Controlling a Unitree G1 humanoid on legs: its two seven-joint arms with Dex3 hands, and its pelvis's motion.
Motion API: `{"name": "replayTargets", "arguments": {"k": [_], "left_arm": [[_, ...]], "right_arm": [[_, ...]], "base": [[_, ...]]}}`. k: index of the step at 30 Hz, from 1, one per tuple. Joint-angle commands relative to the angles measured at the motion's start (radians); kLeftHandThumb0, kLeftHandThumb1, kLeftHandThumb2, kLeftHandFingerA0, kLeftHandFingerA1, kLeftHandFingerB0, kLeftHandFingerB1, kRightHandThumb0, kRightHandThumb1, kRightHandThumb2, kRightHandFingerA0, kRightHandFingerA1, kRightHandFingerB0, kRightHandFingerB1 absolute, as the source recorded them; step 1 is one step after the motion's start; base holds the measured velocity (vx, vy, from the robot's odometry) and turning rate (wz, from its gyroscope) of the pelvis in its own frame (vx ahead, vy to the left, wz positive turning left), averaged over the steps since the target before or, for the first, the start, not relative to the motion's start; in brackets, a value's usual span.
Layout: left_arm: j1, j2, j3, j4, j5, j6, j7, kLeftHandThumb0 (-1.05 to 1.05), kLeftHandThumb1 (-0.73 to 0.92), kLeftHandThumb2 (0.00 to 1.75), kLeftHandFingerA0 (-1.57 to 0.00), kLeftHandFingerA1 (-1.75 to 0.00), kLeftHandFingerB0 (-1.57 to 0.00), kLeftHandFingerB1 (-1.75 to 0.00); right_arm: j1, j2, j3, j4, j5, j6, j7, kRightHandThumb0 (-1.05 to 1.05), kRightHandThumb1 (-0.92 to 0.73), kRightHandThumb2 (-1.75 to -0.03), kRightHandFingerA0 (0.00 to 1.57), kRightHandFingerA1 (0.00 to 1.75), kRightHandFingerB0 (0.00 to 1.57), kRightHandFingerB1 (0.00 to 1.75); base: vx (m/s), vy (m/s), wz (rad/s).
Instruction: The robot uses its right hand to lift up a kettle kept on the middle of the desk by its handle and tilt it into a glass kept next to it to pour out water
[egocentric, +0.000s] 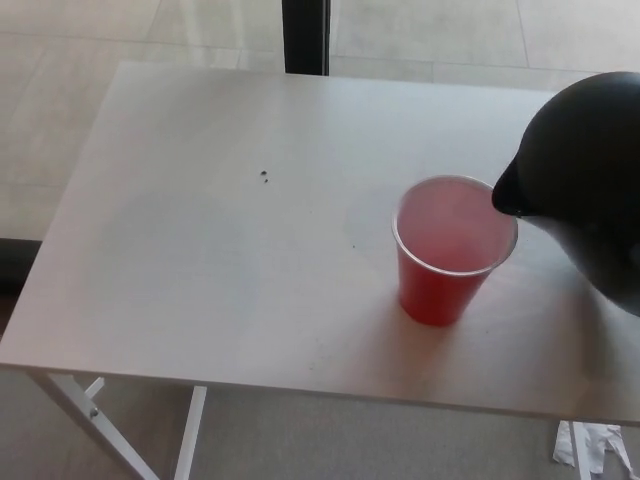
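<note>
Now, kettle: black kettle (590, 190) at the right edge of the head view, partly cut off by the frame; tilted, spout pointing left and down toward the cup.
Spout: tip sits right at the right side of the cup's rim, overlapping it in the view; whether it touches the rim can't be told.
Water stream: none visible between spout and cup.
Cup: red cup (452, 250) with a pale rim, upright on the surface, right of centre; inside looks pinkish-red, fill level unclear.
Cup vs kettle: just beside each other, the kettle body up and to the right of the cup.
Kettle support: bottom runs out of the frame, so whether it is lifted clear of the surface can't be confirmed; handle not visible.
Right hand: not in view, so grip and finger state can't be told.
Left hand: not in view either.
Surface: pale white surface (230, 250), rectangular, filling most of the view; white metal legs (95, 420) show below the near-left edge.
Specks: two tiny dark specks (264, 177) on the surface, well apart from the cup, to its upper left.
Floor: light tiled floor (60, 60) around the surface.
Post: dark vertical post (305, 35) behind the far edge.
Scrap: white crumpled scrap (590, 450) on the floor at bottom right.
Dark object: dark object (15, 265) at the left edge of the frame, can't be identified.
</note>
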Motion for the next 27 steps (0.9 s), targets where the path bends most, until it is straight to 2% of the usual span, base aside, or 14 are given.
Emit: {"name": "replayTargets", "arguments": {"k": [1,4,5,7,8,10,11,12,15,18,20,21,22,27], "left_arm": [[0.002,0.025,-0.004,-0.002,0.01,-0.002,0.002,-0.81,0.9,0.67,-0.42,-0.46,-0.27,-0.35],[0.001,0.026,-0.006,0.001,0.012,-0.002,0.006,-0.8,0.9,0.67,-0.43,-0.45,-0.28,-0.35],[0.002,0.025,-0.006,0.002,0.011,-0.011,0.004,-0.8,0.91,0.67,-0.42,-0.46,-0.28,-0.36],[0.003,0.026,-0.009,0.001,0.013,-0.01,0.005,-0.81,0.91,0.67,-0.43,-0.46,-0.28,-0.35],[0.0,0.026,-0.007,0.001,0.009,-0.003,0.001,-0.8,0.91,0.67,-0.42,-0.46,-0.28,-0.35],[-0.001,0.027,-0.008,0.001,0.01,-0.004,0.005,-0.8,0.92,0.68,-0.43,-0.46,-0.28,-0.35],[-0.001,0.028,-0.009,0.001,0.011,-0.008,0.007,-0.8,0.92,0.68,-0.42,-0.46,-0.28,-0.36],[0.0,0.028,-0.007,0.0,0.007,-0.008,0.001,-0.81,0.92,0.68,-0.42,-0.47,-0.27,-0.36],[0.001,0.028,-0.005,0.003,0.004,-0.01,-0.002,-0.82,0.91,0.68,-0.42,-0.47,-0.28,-0.36],[0.002,0.028,-0.008,0.002,0.006,-0.004,0.002,-0.82,0.92,0.68,-0.42,-0.47,-0.29,-0.36],[0.004,0.028,-0.014,-0.001,0.012,-0.011,-0.002,-0.83,0.92,0.68,-0.42,-0.47,-0.28,-0.36],[0.003,0.028,-0.014,-0.001,0.012,-0.01,0.001,-0.83,0.92,0.68,-0.42,-0.48,-0.28,-0.36],[0.001,0.029,-0.01,0.0,0.006,0.0,0.003,-0.83,0.91,0.68,-0.43,-0.48,-0.29,-0.36],[-0.006,0.034,-0.012,-0.001,0.009,-0.007,0.008,-0.83,0.92,0.68,-0.43,-0.48,-0.29,-0.37]], "right_arm": [[-0.042,-0.04,-0.009,-0.003,-0.039,0.031,-0.025,-0.21,-0.37,-1.21,0.93,1.75,0.77,1.57],[-0.04,-0.031,-0.01,-0.036,-0.03,0.036,-0.009,-0.19,-0.4,-1.2,0.91,1.75,0.81,1.49],[-0.037,-0.029,-0.01,-0.056,-0.027,0.045,-0.005,-0.21,-0.44,-1.1,0.93,1.75,0.82,1.27],[-0.029,-0.037,0.003,-0.094,-0.029,0.057,0.017,-0.19,-0.4,-1.15,1.04,1.74,0.87,1.3],[-0.027,-0.028,-0.008,-0.098,-0.014,0.05,0.022,-0.14,-0.43,-1.18,0.88,1.75,0.78,1.41],[-0.023,-0.016,-0.017,-0.109,0.002,0.033,0.03,-0.16,-0.39,-1.23,0.92,1.75,0.83,1.51],[-0.02,-0.016,-0.011,-0.116,-0.001,0.023,0.035,-0.24,-0.38,-1.19,1.23,1.43,1.06,1.31],[-0.014,-0.02,0.003,-0.137,-0.009,0.011,0.042,-0.19,-0.34,-1.35,0.97,1.75,0.86,1.53],[-0.006,-0.023,0.028,-0.182,-0.03,0.007,0.042,-0.2,-0.34,-1.37,0.98,1.75,0.85,1.53],[-0.004,-0.009,0.033,-0.221,-0.034,0.009,0.028,-0.19,-0.39,-1.23,0.96,1.75,0.78,1.59],[-0.004,-0.005,0.024,-0.209,-0.032,-0.033,0.023,-0.21,-0.36,-1.28,1.0,1.75,0.81,1.63],[-0.006,-0.015,0.029,-0.196,-0.043,-0.047,0.024,-0.3,-0.4,-1.19,1.26,1.44,1.06,1.31],[-0.013,-0.021,0.03,-0.18,-0.049,-0.058,0.023,-0.23,-0.39,-1.28,1.0,1.75,0.86,1.57],[-0.011,-0.033,0.031,-0.159,-0.063,-0.1,0.03,-0.28,-0.36,-1.34,1.01,1.75,0.88,1.53]], "base": [[0.0,0.0,0.0],[0.0,0.0,0.0],[0.0,0.0,0.0],[0.0,0.0,0.0],[0.0,0.0,0.0],[0.0,0.0,0.0],[0.0,0.0,0.0],[0.0,0.0,0.0],[0.0,0.0,0.0],[0.0,0.0,0.0],[0.0,0.0,0.0],[0.0,0.0,0.0],[0.0,0.0,0.0],[0.0,0.0,0.0]]}}
